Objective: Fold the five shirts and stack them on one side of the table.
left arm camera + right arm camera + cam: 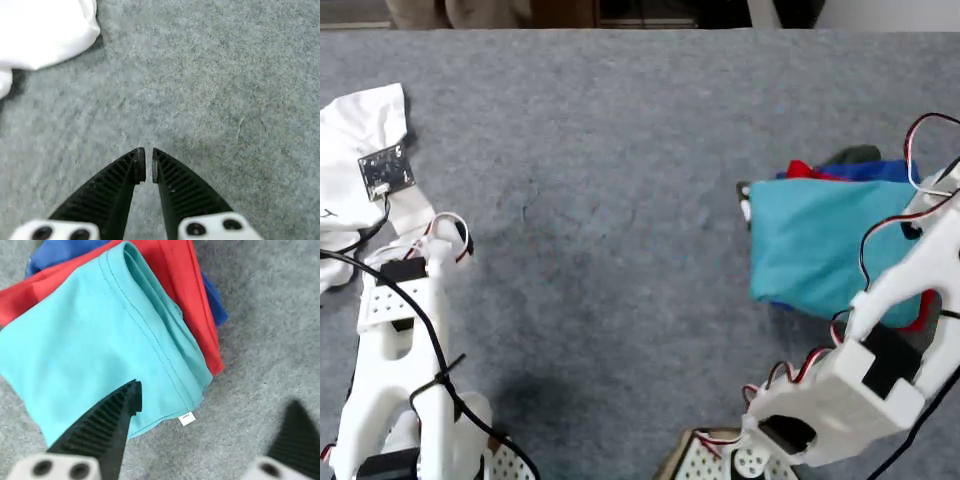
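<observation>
**Entry: white shirt** [355, 150]. Unfolded and bunched at the left edge of the desk [620, 150]. Judged the last piece outstanding.

**Stack:** near the right edge. Teal shirt [820, 240] uppermost, red shirt [175, 295] and blue shirt [60, 252] beneath, a dark garment [855, 155] showing at the far side.

**Left tool** [145, 165]**:** fingers all but together, gripping nothing, over bare desk near the white shirt.

**Right tool** [216, 395]**:** fingers wide apart, empty, above a corner of the stack.

**Step in hand:** probably fetching the white shirt.

**Next move calls for:** the left tool to part, take a hem, and draw the cloth flat toward the desk's middle for folding.
</observation>
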{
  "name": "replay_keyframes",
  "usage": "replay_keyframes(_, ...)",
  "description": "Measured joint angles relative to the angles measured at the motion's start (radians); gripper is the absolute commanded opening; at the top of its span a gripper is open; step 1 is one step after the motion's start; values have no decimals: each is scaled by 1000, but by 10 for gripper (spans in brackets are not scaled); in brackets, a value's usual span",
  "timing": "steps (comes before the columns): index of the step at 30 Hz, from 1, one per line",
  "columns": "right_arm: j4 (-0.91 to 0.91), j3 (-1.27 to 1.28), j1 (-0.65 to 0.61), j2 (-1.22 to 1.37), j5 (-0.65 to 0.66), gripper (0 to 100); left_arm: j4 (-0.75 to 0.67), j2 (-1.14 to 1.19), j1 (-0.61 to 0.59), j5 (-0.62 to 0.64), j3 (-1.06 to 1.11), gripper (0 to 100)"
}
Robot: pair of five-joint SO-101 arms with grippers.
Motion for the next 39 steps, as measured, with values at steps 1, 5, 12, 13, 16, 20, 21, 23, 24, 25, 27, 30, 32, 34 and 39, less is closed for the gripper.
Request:
replay_keyframes(1, 0, 0, -6, -17, 0, 478, 41, 0, -6, 2, -20, 43)
replay_keyframes(5, 0, 0, -58, -107, 0, 412, 236, 0, -83, 8, -173, 43)
replay_keyframes(12, 0, 3, -169, -235, -21, 233, 443, 0, -278, -57, -468, 186)
replay_keyframes(13, 0, 3, -183, -247, -40, 233, 453, 0, -299, -72, -494, 185)
replay_keyframes(16, 0, 3, -226, -255, -69, 231, 456, 0, -374, -95, -560, 190)
replay_keyframes(20, 0, 3, -302, -255, -98, 231, 414, 97, -466, -123, -631, 190)
replay_keyframes(21, 0, 3, -328, -255, -100, 231, 402, 147, -489, -137, -652, 190)
replay_keyframes(23, 0, 3, -377, -255, -106, 232, 388, 265, -532, -150, -710, 190)
replay_keyframes(24, 0, 3, -402, -255, -106, 232, 388, 336, -554, -153, -746, 190)
replay_keyframes(25, 0, 3, -422, -255, -107, 232, 387, 405, -577, -153, -789, 190)
replay_keyframes(27, 0, 3, -454, -255, -135, 232, 404, 543, -615, -152, -885, 190)
replay_keyframes(30, 0, 5, -483, -255, -152, 232, 450, 736, -641, -157, -1039, 190)
replay_keyframes(32, 0, 5, -497, -255, -155, 232, 460, 856, -641, -160, -1134, 186)
replay_keyframes(34, 0, 5, -497, -242, -155, 232, 466, 970, -641, -161, -1223, 185)
replay_keyframes(39, 0, 6, -496, -203, -155, 231, 466, 1195, -641, -161, -1392, 108)
